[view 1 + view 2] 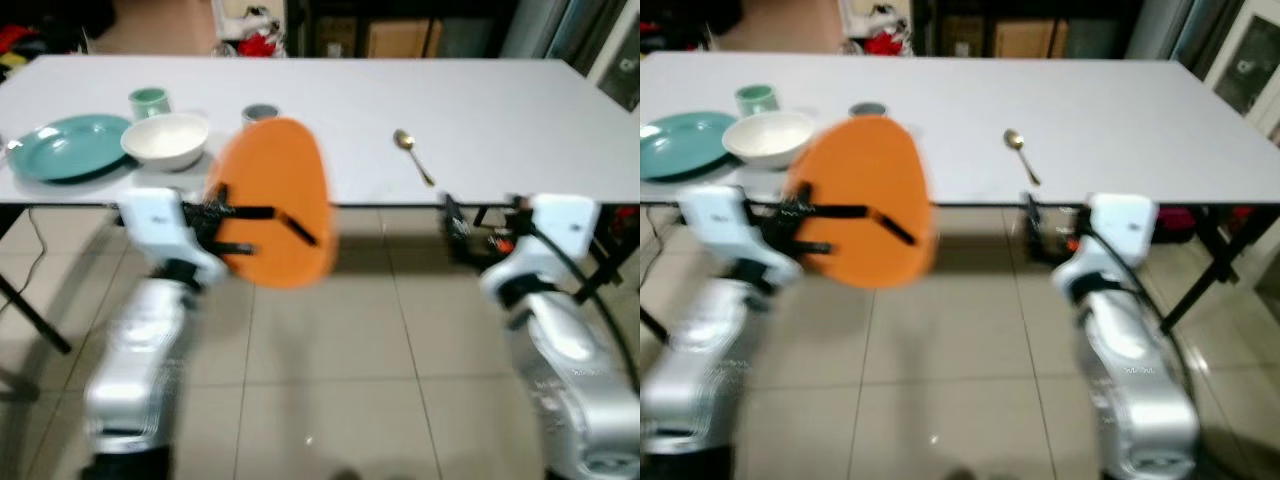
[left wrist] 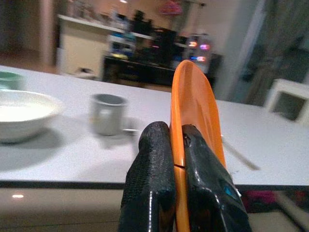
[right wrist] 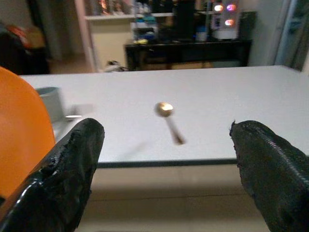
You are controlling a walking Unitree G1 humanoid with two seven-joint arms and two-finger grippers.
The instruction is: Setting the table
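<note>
My left gripper (image 1: pixel 262 226) is shut on the rim of an orange plate (image 1: pixel 275 200). It holds the plate on edge, just in front of the white table's (image 1: pixel 480 110) near edge. In the left wrist view the two fingers (image 2: pixel 149 169) pinch the plate (image 2: pixel 193 101) between them. On the table's left part lie a teal plate (image 1: pixel 65 148), a white bowl (image 1: pixel 166 140), a green cup (image 1: pixel 150 101) and a grey cup (image 1: pixel 260 113). A gold spoon (image 1: pixel 413 155) lies near the middle front. My right gripper (image 3: pixel 166 145) stands open and empty, raised before the table edge, facing the spoon (image 3: pixel 169 118).
Tiled floor (image 1: pixel 350 350) lies under both arms. A black table leg (image 1: pixel 30 310) slants down at the left, and another leg (image 1: pixel 600 270) stands at the right. Dark shelves and boxes (image 1: pixel 400 35) stand beyond the table's far edge.
</note>
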